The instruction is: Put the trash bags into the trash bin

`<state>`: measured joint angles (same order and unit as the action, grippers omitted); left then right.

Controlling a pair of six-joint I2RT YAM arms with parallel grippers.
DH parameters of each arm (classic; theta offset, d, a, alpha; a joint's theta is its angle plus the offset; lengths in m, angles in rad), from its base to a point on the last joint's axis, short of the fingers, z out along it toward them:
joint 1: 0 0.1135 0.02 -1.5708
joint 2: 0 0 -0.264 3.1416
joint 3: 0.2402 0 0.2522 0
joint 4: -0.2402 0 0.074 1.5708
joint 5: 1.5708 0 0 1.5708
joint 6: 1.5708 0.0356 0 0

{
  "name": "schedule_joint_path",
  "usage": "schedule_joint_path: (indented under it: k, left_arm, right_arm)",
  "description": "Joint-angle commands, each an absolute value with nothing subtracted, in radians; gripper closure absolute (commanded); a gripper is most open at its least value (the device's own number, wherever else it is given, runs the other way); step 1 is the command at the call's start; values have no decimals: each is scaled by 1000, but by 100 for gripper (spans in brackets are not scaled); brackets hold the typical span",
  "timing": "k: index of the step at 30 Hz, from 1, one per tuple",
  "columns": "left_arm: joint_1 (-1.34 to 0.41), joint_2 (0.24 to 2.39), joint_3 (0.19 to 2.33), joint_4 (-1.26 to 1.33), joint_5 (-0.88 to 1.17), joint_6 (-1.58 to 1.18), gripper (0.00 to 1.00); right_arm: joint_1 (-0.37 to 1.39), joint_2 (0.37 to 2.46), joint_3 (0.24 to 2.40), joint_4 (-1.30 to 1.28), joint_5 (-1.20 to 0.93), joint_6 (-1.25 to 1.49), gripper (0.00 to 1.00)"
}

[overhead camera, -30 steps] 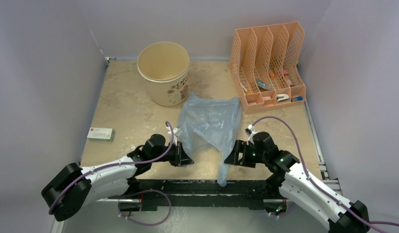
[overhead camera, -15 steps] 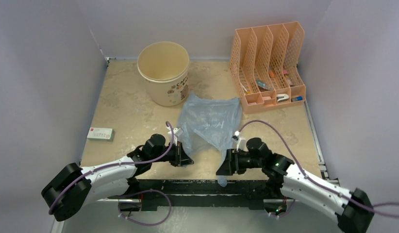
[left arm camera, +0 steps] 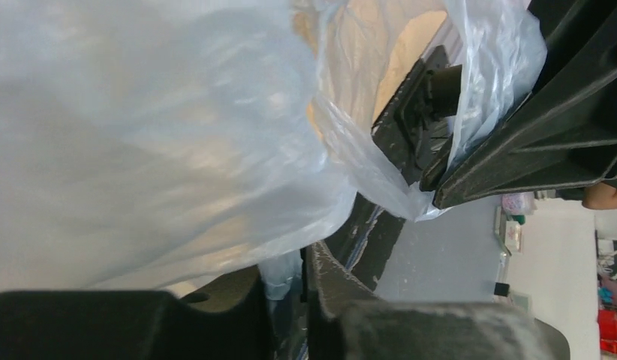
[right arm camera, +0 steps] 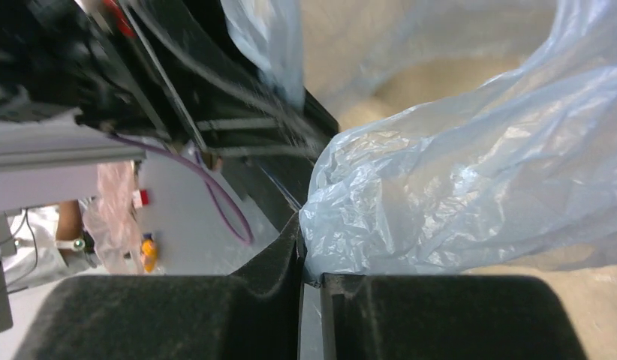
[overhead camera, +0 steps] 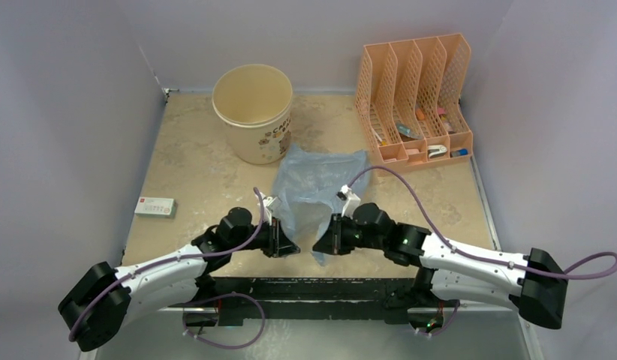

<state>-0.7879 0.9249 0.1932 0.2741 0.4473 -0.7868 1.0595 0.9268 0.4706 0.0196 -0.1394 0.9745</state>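
The pale-blue translucent trash bag (overhead camera: 317, 187) lies crumpled on the table in front of the cream trash bin (overhead camera: 253, 112), which stands upright and empty at the back. Both grippers meet at the bag's near edge. My left gripper (overhead camera: 287, 246) is shut on a fold of film; in its wrist view the bag (left arm camera: 140, 135) billows above the left gripper (left arm camera: 290, 271). My right gripper (overhead camera: 320, 244), just to the right, is shut on the bag's bunched lower corner. In the right wrist view the bag (right arm camera: 478, 187) wells out of the right gripper (right arm camera: 311, 264).
An orange mesh file organizer (overhead camera: 414, 97) with small items stands at the back right. A small white and red box (overhead camera: 155, 206) lies near the left table edge. The black rail (overhead camera: 305, 289) runs along the table's near edge, just in front of both grippers.
My right arm swept left along the bag's near edge and its jaws closed on the film, gathering in the tail that hung over the front edge. The left arm barely moved.
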Motion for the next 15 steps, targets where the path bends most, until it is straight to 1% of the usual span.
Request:
schedule_joint_path:
  k: [1, 3, 5, 7, 9, 11, 15]
  left_arm:
    - [-792, 871, 251, 333, 508, -733, 80]
    - [-793, 853, 262, 350, 523, -722, 73]
    - [-793, 841, 263, 387, 536, -717, 61]
    - [-792, 833, 259, 436, 555, -714, 58]
    - [-793, 825, 257, 466, 567, -704, 54]
    - [-793, 816, 251, 498, 575, -695, 50]
    - [-793, 811, 252, 544, 586, -656, 44]
  right_arm:
    - [1047, 1030, 636, 39, -70, 919, 88]
    - [1030, 1059, 682, 29, -69, 903, 89]
    - [987, 1057, 687, 91, -153, 901, 89]
    - [935, 1052, 684, 142, -226, 909, 89]
    - [905, 1056, 696, 155, -249, 907, 89]
    - [895, 1071, 724, 143, -272, 881, 87]
    - [871, 1108, 771, 110, -312, 854, 87]
